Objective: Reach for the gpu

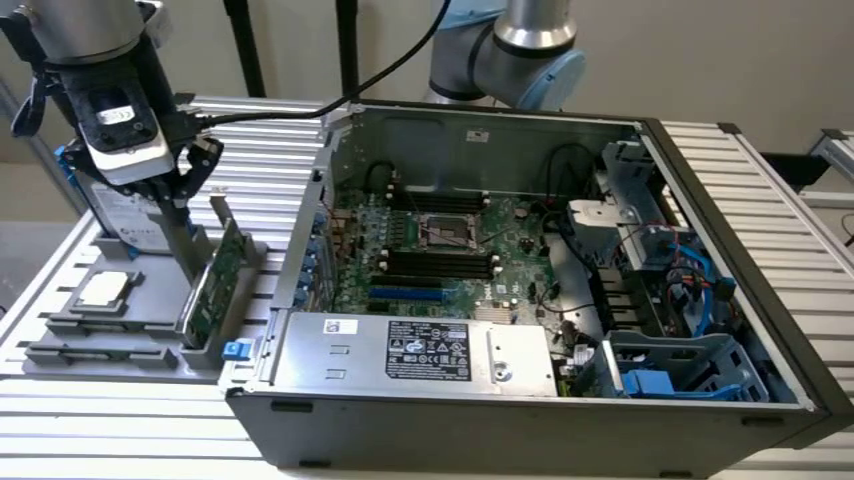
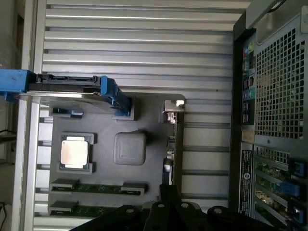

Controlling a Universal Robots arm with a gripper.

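We're mid-reach: jaws (shut) hover just beside the gpu (image 1: 214, 282); closing in demands alignment over its edge.

The holder (image 1: 100, 355) sits on the table (image 1: 120, 430), at the exterior view's left of the computer case (image 1: 534, 430). In it, the gpu (image 1: 214, 290) stands nearest the case.

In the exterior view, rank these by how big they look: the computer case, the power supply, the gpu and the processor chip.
1. computer case
2. power supply
3. gpu, standing on edge, so it looks long but narrow
4. processor chip
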